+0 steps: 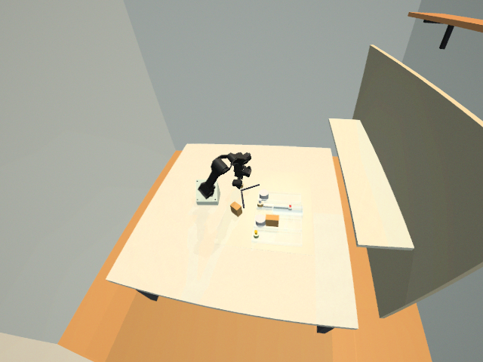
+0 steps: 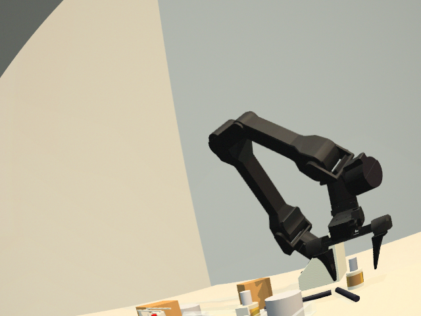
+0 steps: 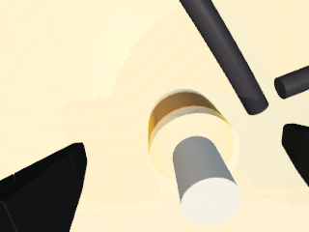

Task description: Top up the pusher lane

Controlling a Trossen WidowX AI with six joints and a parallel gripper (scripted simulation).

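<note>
The loose jar (image 1: 241, 185) (image 2: 354, 279) (image 3: 183, 103), with an amber band, pale lid and grey knob, stands upright on the table. My gripper (image 2: 355, 274) (image 3: 185, 143) is open and empty above it; in the wrist view one finger is on each side of the jar, touching neither side. A similar amber-banded jar (image 1: 259, 204) (image 2: 254, 311) stands at the near-arm end of the sprung lane (image 1: 288, 211), which has a thin bar and a small red piece (image 1: 290, 207). The pusher plate is too small to make out. A yellow-knobbed jar (image 1: 256, 234) stands in another lane.
Two black rods (image 1: 250, 187) (image 2: 347, 293) (image 3: 232, 63) lie close to the loose jar. An orange block (image 1: 235, 209) (image 2: 254, 292) stands between arm base and clear rack (image 1: 286, 238). The rack holds grey cylinders (image 1: 263, 194) (image 2: 283, 305) and another orange block (image 1: 272, 220).
</note>
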